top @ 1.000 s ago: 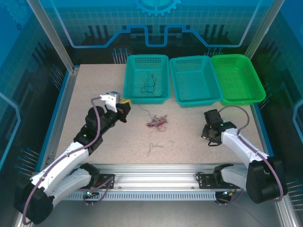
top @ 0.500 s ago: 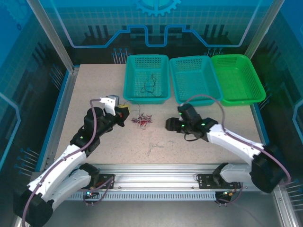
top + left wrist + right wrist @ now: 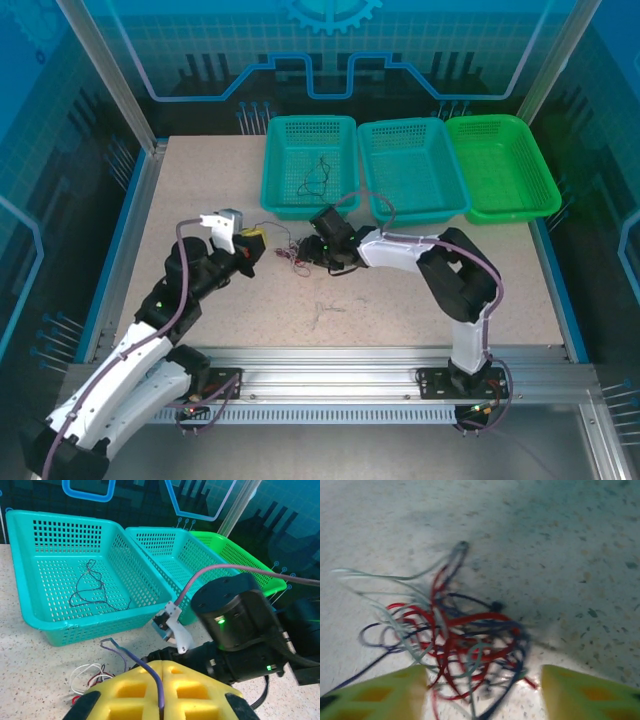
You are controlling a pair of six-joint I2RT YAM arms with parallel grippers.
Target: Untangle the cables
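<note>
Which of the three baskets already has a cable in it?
The leftmost teal basket: one thin black cable lies on its floor. The middle teal basket and the green basket on the right show bare mesh.

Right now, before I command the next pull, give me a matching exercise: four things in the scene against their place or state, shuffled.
Things:
1. left gripper
2. right gripper
3. black cable
4. green basket

Place or state:
A. right end of the basket row
B. open, astride the tangle
C. shut on a thin cable
D. lying in the left teal basket

Pairs: 1-C, 2-B, 3-D, 4-A
</note>
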